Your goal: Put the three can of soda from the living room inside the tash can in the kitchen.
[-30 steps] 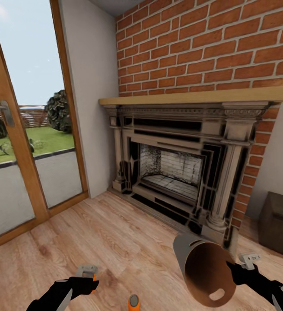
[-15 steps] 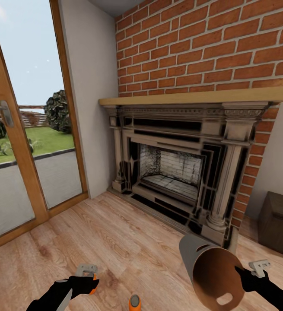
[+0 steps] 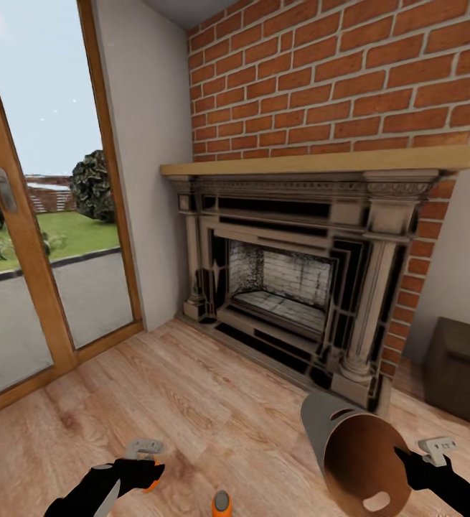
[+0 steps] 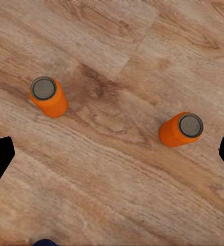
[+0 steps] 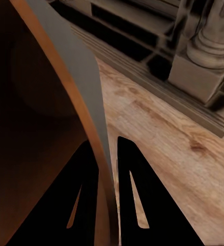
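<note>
Currently light grey tapered trash can with brown inside held tilted at head view 5 o'clock, mouth facing camera, rim wall pinched between right gripper jaws. Two orange cylindrical soda cans upright on warm brown plank floor, well apart; one at 6 o'clock. Left gripper at 7 o'clock, jaws spread wide, empty, above cans. Ornate fireplace under wooden mantel at centre, red brick wall at 12, wood-framed glass door at 9.

Both arms are matte black with faceted shells, each ending in a pale grey bracket before the left hand and right hand.
</note>
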Available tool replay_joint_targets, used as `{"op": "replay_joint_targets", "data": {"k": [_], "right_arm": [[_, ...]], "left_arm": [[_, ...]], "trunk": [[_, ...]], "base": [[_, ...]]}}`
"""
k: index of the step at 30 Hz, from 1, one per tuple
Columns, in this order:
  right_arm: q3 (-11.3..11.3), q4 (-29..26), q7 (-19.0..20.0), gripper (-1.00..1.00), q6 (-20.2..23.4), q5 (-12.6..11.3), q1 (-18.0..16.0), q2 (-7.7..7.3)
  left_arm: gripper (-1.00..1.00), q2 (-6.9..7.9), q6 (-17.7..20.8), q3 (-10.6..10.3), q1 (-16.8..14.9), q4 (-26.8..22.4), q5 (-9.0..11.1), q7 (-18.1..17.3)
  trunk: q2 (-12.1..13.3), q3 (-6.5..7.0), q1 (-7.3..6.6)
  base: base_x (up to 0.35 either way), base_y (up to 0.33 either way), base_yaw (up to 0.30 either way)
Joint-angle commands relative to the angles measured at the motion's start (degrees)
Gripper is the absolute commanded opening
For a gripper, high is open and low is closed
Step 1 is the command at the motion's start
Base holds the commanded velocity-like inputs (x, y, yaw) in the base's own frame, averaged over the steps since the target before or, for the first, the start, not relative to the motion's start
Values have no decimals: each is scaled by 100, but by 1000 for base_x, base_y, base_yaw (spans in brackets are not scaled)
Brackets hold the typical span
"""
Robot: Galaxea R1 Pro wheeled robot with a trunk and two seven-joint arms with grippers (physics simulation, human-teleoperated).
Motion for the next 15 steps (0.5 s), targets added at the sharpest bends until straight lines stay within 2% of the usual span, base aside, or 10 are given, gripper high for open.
{"op": "replay_joint_targets", "data": {"k": [1,9,15], "right_arm": [[-55,-8,32,-100,9,-73,-5,1],[-260,-7,45,-100,9,-70,-1,13],[-273,-7,46,-100,-4,-70,2,13]], "left_arm": [[100,-1,0,0,1,1,0,0],[100,-5,0,-2,1,5,-4,0],[100,-5,0,0,5,5,-6,0]], "trunk": [[0,5,0],[0,47,0],[0,83,0]], "base": [[0,0,-195],[0,-17,-209],[0,-186,-205]]}}
